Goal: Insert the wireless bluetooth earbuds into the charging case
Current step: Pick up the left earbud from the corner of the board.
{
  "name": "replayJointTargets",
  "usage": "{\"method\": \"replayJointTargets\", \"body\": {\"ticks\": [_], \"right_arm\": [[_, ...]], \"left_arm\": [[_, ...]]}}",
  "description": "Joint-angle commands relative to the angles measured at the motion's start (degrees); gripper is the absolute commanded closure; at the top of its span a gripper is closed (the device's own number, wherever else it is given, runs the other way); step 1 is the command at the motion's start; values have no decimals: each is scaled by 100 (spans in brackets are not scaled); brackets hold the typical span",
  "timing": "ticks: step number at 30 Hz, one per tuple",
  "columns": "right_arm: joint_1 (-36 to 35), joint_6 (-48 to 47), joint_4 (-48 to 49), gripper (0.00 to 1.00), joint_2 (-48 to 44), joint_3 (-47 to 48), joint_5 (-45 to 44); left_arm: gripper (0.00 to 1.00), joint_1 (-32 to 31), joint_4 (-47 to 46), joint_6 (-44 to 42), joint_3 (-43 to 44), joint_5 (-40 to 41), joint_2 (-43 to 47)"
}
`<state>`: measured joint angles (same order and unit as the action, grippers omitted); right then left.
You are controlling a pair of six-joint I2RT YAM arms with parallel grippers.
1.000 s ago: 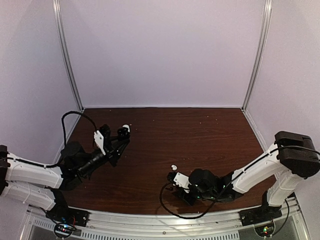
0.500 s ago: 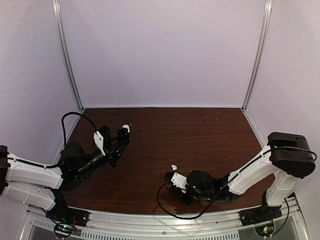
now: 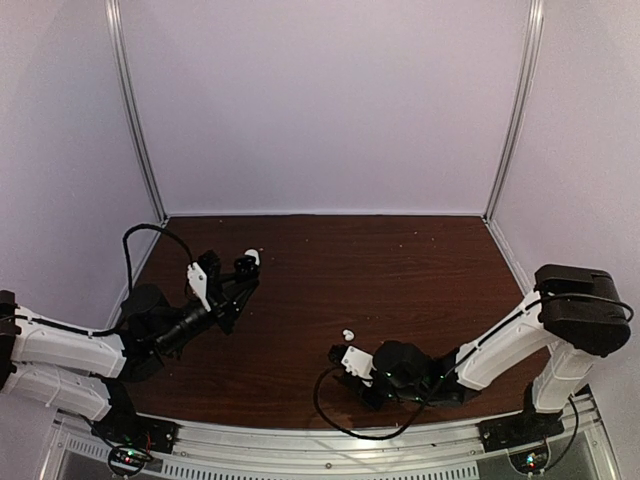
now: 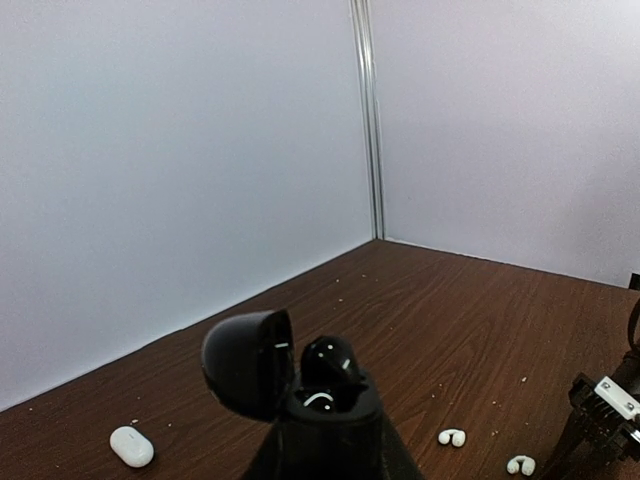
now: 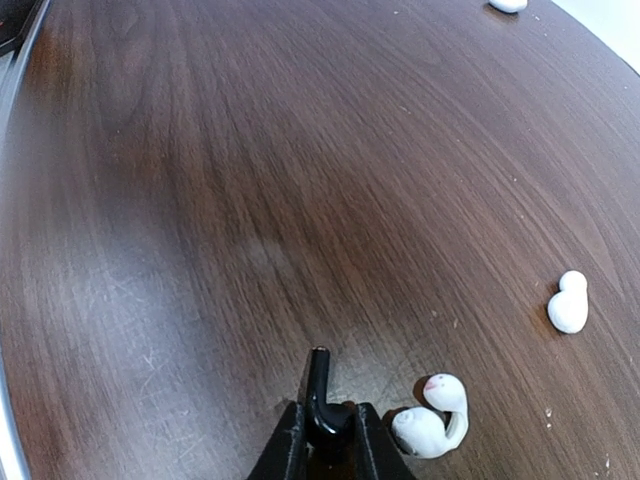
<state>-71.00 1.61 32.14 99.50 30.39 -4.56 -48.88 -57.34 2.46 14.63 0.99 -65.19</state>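
Observation:
My left gripper (image 4: 325,440) is shut on the base of an open black charging case (image 4: 322,408), held above the table with its lid (image 4: 248,360) swung left. One black earbud (image 4: 330,362) sits in the case. In the top view the left gripper (image 3: 238,272) is at the table's left. My right gripper (image 5: 325,430) is shut on a black earbud (image 5: 320,400), stem pointing away, low at the table surface. A white earbud (image 5: 432,420) lies just right of it, another white earbud (image 5: 569,303) farther right. The right gripper (image 3: 345,358) is near the front edge.
A closed white case (image 4: 132,446) lies on the table far left, also seen in the right wrist view (image 5: 508,5). The dark wooden table (image 3: 400,270) is enclosed by white walls at the back and sides. Both white earbuds show in the left wrist view (image 4: 452,437).
My right arm has slid slightly left along the front of the table with the gripper low. The left arm and the case have not moved.

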Motion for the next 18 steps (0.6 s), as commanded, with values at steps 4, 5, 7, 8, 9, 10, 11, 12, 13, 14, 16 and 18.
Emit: {"method": "replayJointTargets", "body": {"ticks": [4,5,7,8,9,10,11,12,13,14,16,18], "right_arm": [[-19,-82,-1350,85,-697,275,-69],[-19,-83,-1522,85,-859,373,-42],[-10,-295,-1905,86,-1075,601,29],[2,-327,-2123,87,-1154,745,63],[25,-354,-2354,87,-1241,874,115],[51,-365,-2563,87,-1312,1008,176],[92,-364,-2756,87,-1386,1133,269],[138,-355,-3007,88,-1461,1248,371],[181,-340,-3144,88,-1528,1375,432],[225,-325,-3409,88,-1598,1509,581],[298,-298,-3840,88,-1699,1852,833],[341,-273,-4222,88,-1769,2212,1070]], "left_arm": [[96,37,-305,-152,37,-99,-108],[96,37,-284,-181,39,-187,-151],[96,37,-246,-383,48,-373,-226],[97,37,-239,-469,48,-440,-263],[97,37,-228,-564,48,-542,-288],[97,37,-232,-671,34,-641,-321],[97,37,-261,-762,11,-732,-346],[97,37,-294,-873,-18,-822,-367],[97,41,-347,-970,-52,-875,-383],[97,37,-413,-1069,-96,-930,-396],[97,23,-501,-1288,-162,-1043,-412],[97,-5,-506,-1531,-187,-1117,-409]]}}
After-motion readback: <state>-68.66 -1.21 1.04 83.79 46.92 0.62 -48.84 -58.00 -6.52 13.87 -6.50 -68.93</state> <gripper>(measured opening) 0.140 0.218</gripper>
